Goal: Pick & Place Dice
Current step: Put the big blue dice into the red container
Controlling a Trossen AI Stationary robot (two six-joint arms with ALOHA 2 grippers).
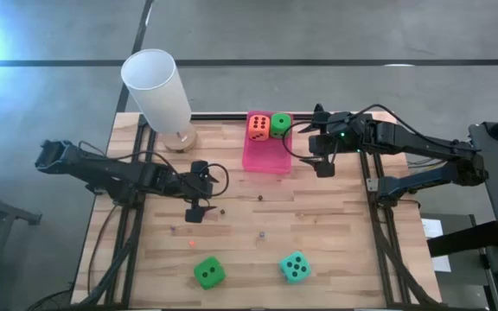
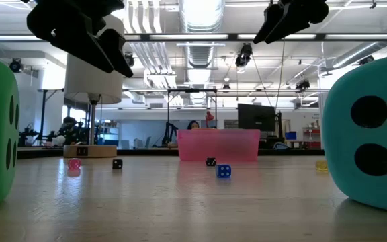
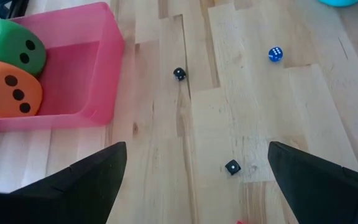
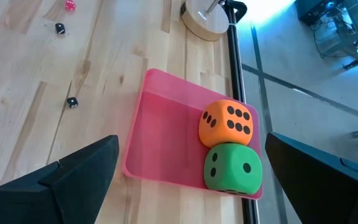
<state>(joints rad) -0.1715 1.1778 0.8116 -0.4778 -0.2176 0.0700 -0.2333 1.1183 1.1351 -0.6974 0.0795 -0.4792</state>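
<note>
Two dice already sit in the pink tray [image 1: 266, 155] at the far edge of the table [image 1: 335, 225]: the orange-red die [image 1: 258, 126] and a green die [image 1: 281, 123], touching side by side. The other green die [image 1: 208, 272] and the teal die [image 1: 295, 267] lie apart on the near side of the table. My left jaws [image 1: 194, 213] hang wide open and hold nothing above the table's middle, over a few tiny dice. My right jaws [image 1: 323, 168], also wide open and holding nothing, hover just beside the tray. A white lamp [image 1: 158, 91] stands near the tray.
</note>
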